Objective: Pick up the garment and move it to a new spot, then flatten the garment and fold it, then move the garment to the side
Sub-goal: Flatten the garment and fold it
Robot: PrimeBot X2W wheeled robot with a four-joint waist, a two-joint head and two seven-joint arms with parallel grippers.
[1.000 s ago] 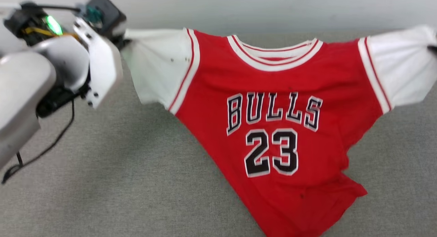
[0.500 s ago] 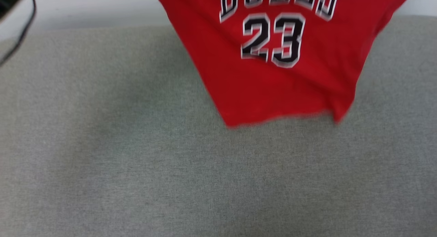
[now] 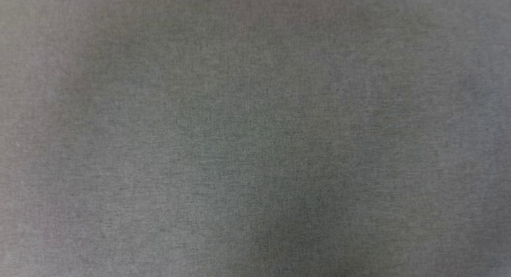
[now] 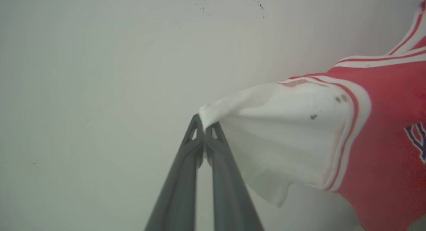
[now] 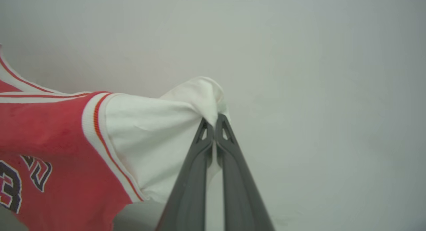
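Head view is tilting down onto grey fabric surface [image 3: 255, 133]; left gripper [image 4: 203, 123], right gripper [image 5: 214, 121] clamping red white-sleeved jersey [image 4: 379, 131] aloft; flattening, folding pending.

Red garment [image 4: 382, 141]: torso and lettering cut off at edges of both wrist views; pinched sleeve cloth hidden inside left gripper [image 4: 204, 122] and right gripper [image 5: 214, 121].

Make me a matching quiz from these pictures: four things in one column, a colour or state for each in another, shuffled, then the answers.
Column one:
1. left end effector
2. garment chest
3. garment sleeve
4. work surface

Column two:
A. white
B. flat grey fabric
C. shut on a sleeve tip
D. red

Pairs: 1-C, 2-D, 3-A, 4-B
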